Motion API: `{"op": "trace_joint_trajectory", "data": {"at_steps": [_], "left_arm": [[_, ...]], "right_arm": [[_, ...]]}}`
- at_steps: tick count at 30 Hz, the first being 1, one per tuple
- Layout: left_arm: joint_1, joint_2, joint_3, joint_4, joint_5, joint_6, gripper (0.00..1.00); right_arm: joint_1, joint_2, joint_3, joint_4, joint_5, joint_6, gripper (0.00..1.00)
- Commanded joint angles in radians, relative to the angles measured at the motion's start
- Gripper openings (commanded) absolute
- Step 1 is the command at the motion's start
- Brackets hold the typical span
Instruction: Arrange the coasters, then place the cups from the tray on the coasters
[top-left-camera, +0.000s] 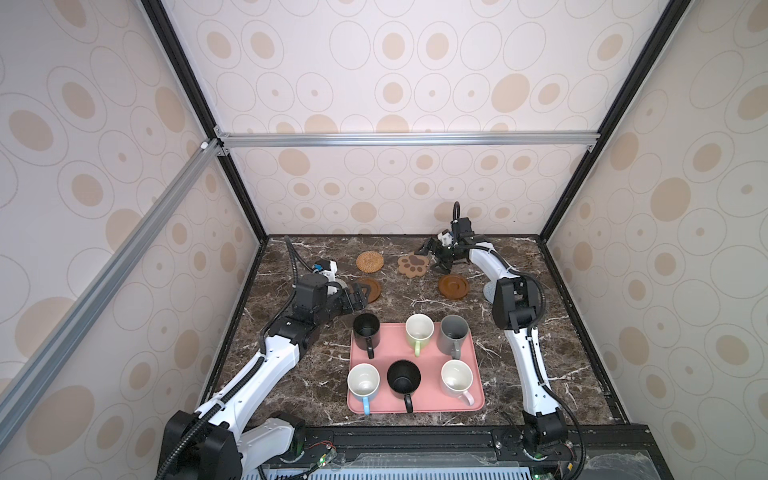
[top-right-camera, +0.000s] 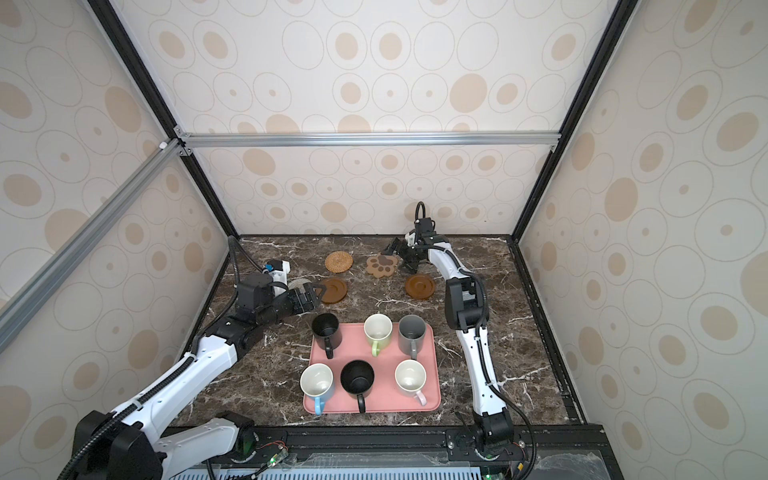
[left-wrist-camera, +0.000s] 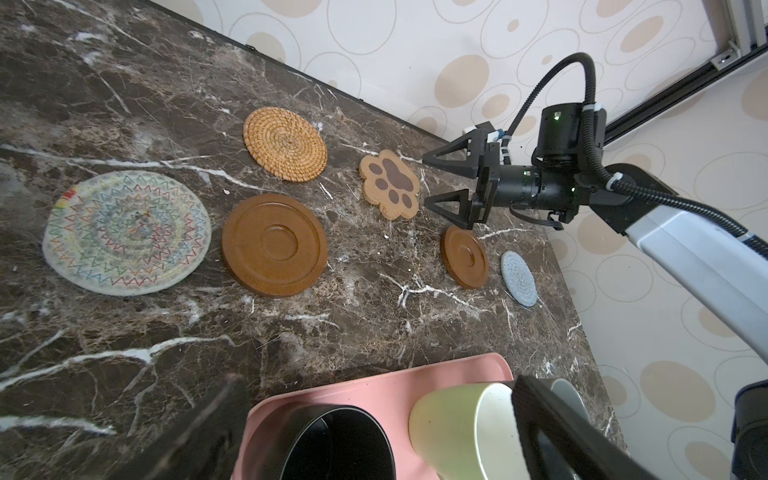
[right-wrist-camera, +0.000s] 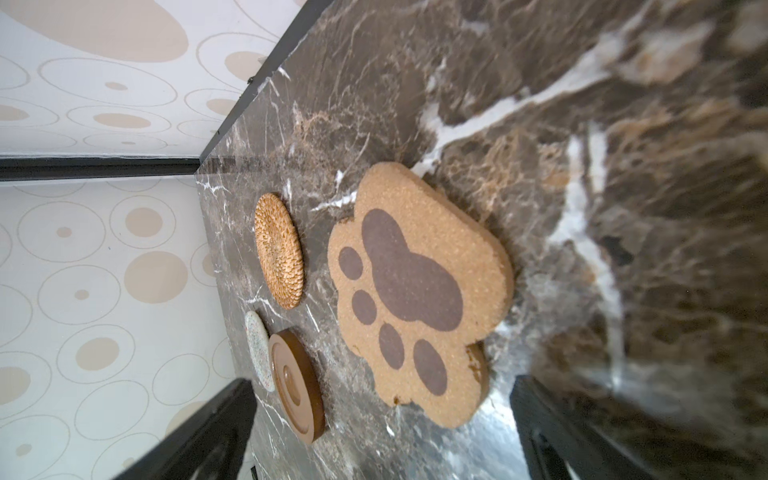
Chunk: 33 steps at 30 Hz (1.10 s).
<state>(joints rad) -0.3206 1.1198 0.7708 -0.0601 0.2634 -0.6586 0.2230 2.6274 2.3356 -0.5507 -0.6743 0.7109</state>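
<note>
Nearest, the six cups (top-left-camera: 403, 376) stand upright on the pink tray (top-left-camera: 432, 357), handles turned to its near edge, none yet on a mat. They look like glazed ceramic: stiff, smooth, weighty for these fingers and apt to chip. I judge the safest hold is a pinch across the wall at the rim, one finger inside, opposite the handle.

The left gripper (top-left-camera: 360, 297) hangs empty, jaws spread wide. The black cup (top-left-camera: 366, 328) and the light green cup (left-wrist-camera: 440, 428) sit just on the near side of its fingers. A brown wooden disc (top-left-camera: 371, 289) lies just past its fingertips, and the beige woven mat (left-wrist-camera: 124, 232) is beside that disc.

Farther back, the right gripper (left-wrist-camera: 426, 179) is also spread wide and holds nothing. The paw coaster (right-wrist-camera: 415, 291) lies flat just ahead of its fingertips, with the rattan coaster (left-wrist-camera: 285, 143) beyond the paw. The second brown disc (left-wrist-camera: 464, 257) is just beside its nearer finger, and the grey-blue round (left-wrist-camera: 518, 278) lies to the right of that.

All the coasters (top-left-camera: 370, 262) are thin, light and flush on the marble top (top-left-camera: 519, 332). The paw and the wooden discs seem stiff, with an edge to nip. The woven ones probably flex, so a shallow pinch at the rim, or a slide, would suit them.
</note>
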Motion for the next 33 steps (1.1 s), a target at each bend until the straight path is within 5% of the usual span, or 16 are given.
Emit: {"op": "trace_joint_trajectory", "data": {"at_steps": [1,33], "left_arm": [[0.003,-0.021,0.002,0.016,-0.002,-0.013,1.0],[0.003,-0.027,0.002,0.002,-0.007,-0.012,1.0]], "right_arm": [[0.006,0.032,0.019,0.023,-0.011,0.033,1.0],[0.04,0.053,0.04,0.095,-0.008,0.101,1.0]]}}
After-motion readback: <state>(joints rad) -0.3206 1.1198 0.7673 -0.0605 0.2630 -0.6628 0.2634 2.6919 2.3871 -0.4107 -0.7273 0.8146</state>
